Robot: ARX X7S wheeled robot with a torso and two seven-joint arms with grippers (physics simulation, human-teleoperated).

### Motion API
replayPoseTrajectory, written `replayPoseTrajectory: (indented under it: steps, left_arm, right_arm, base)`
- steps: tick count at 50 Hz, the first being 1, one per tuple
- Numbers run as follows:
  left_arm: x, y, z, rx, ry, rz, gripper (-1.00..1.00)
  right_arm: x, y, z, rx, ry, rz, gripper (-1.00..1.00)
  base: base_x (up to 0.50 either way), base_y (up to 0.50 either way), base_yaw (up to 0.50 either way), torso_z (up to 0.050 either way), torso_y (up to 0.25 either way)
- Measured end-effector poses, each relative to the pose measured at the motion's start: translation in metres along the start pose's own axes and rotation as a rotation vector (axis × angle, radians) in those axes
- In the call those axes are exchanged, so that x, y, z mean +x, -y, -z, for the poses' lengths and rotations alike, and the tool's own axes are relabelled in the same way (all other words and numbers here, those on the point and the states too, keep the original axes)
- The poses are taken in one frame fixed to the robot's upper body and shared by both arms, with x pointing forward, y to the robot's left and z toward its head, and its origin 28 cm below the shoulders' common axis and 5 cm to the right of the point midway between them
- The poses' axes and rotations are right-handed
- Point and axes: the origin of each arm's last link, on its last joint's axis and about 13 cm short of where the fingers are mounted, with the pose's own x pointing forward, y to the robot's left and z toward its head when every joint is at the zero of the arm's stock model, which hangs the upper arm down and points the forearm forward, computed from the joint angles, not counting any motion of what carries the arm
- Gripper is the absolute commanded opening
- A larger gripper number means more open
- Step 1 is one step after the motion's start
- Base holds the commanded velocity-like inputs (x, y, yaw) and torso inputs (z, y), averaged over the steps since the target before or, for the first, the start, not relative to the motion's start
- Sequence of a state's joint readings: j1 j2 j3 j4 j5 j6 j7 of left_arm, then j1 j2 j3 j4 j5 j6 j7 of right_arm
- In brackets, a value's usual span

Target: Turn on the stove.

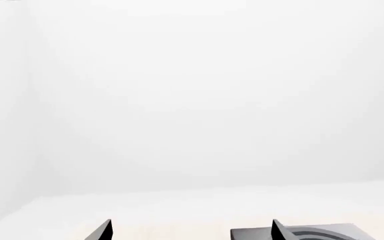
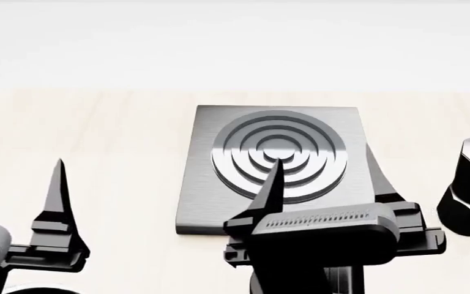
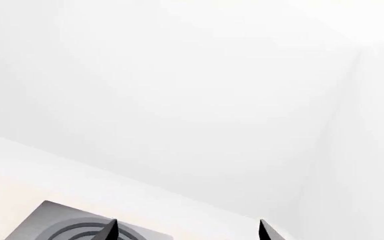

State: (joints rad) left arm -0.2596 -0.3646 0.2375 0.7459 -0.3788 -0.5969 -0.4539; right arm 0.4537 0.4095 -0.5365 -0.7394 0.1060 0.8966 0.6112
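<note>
— Where do we find the stove [image 2: 218,202]?
— Flat on the pale worktop [image 2: 112,159], centre, knob hidden behind the right end effector [image 2: 325,168], whose fingers stand apart over the slab's near edge.
— The left end effector [image 1: 192,230]?
— Fingers apart, holding nothing, beside the stove.

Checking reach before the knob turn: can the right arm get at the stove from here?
Probably yes. The right gripper hangs open over the near edge of the stove, nothing between them. The knob itself isn't visible; the arm hides that edge.
</note>
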Motion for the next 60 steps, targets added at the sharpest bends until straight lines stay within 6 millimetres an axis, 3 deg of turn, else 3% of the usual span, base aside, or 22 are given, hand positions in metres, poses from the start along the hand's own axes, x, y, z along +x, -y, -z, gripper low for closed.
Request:
replayPoseTrajectory:
  steps: [60]
  left_arm:
    - [-0.014, 0.002, -0.029, -0.002, 0.083, 0.023, 1.00]
  right_arm:
    - [-0.008, 0.003, -0.015, -0.014, 0.054, -0.003, 1.00]
  base:
    - [0.00, 0.00, 0.00, 0.000, 0.000]
